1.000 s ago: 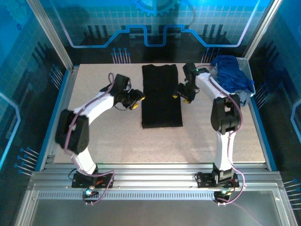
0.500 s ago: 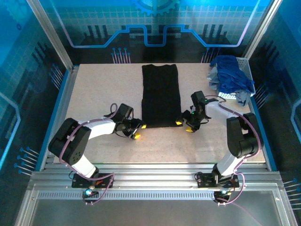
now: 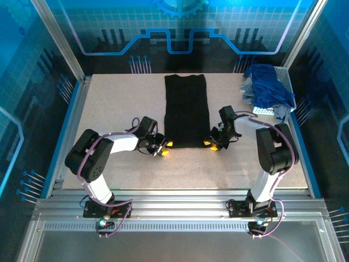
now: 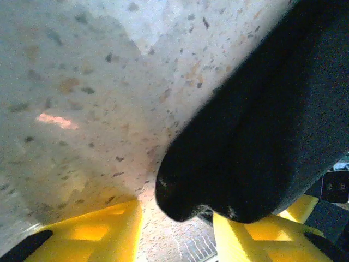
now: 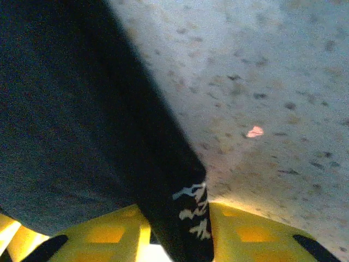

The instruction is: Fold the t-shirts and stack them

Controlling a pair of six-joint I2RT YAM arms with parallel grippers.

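Jaws of the left gripper (image 3: 165, 149) straddle the black t-shirt (image 3: 186, 112) at its near-left corner; whether they pinch it cannot be told. Those of the right gripper (image 3: 210, 145) grasp the near-right corner. The shirt lies as a strip mid-counter (image 3: 120, 103). Seat both corners deep, then lift evenly.

Open tabletop (image 3: 120, 103) beside black t-shirt (image 3: 186, 109); basket (image 3: 284, 73) far right.

White lettering (image 5: 192, 214) runs along the black t-shirt (image 5: 71, 125) at its edge, too blurred to read.
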